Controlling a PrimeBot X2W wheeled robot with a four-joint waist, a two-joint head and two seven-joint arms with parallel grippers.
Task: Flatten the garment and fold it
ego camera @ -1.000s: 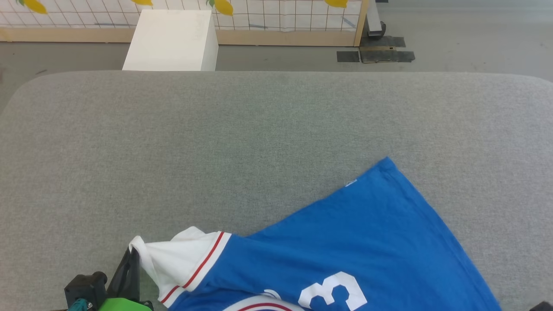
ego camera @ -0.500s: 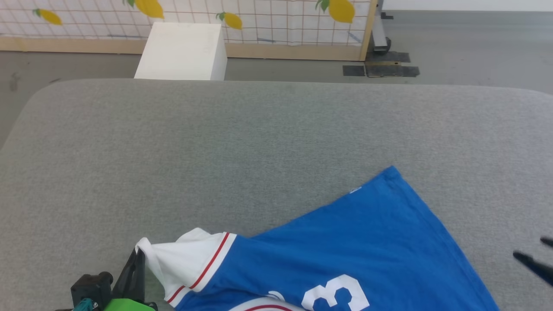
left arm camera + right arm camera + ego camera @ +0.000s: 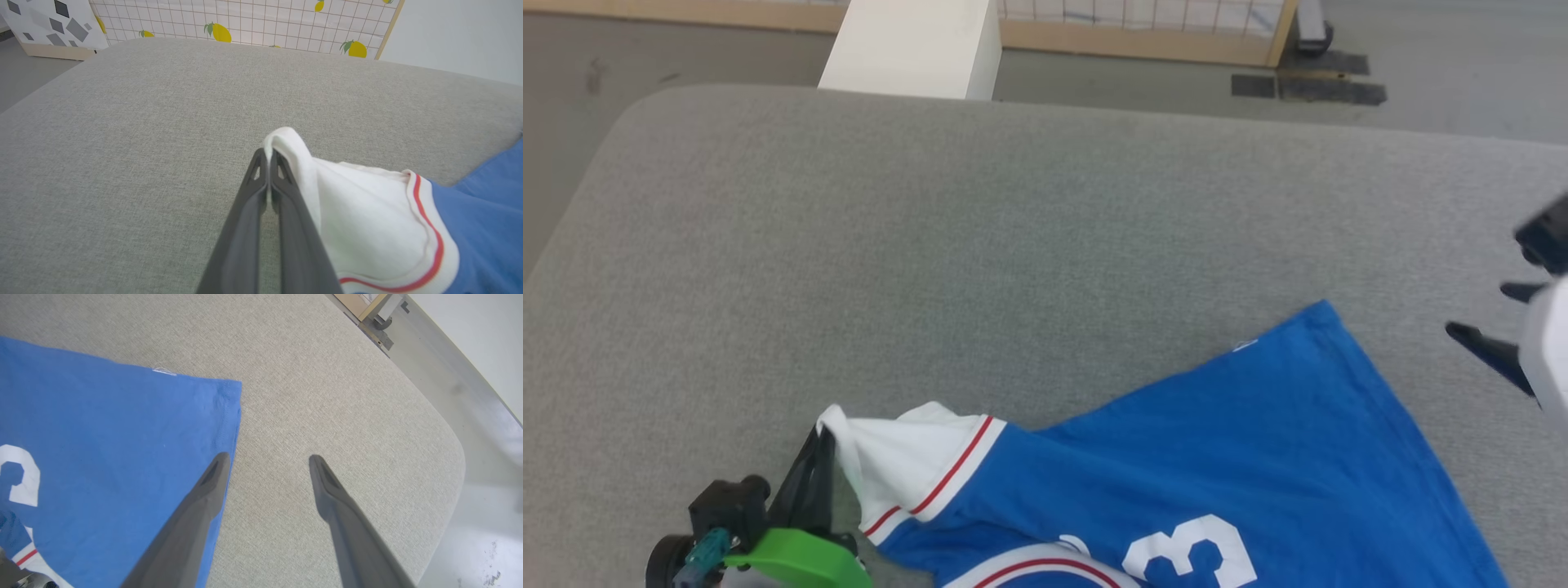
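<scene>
While my left hand point(image 3: 267, 158) is pinching the rolled edge of the white sleeve point(image 3: 359, 220), both fingers pressed together on the cloth, my right hand point(image 3: 268, 457) is hanging spread wide and gripping nothing, just off the stitched blue edge of the garment point(image 3: 1217, 441). The garment is lying on the grey padded desk point(image 3: 1013, 245), on my near side. Its body is spreading at a slant, with one blue corner point(image 3: 233, 384) pointing away from me. The sleeve is bunching where I am holding it. I'm judging it as thin jersey: light, limp, no stiffness, so it is likely going to drape and drag rather than shift as one piece. The fuzzy desk cover is probably catching it a bit. The best holds are looking like hems and corners: the sleeve edge I've got, and for the right hand that far corner or the stitched edge beside it. I can't tell whether it's one layer or two there.
</scene>
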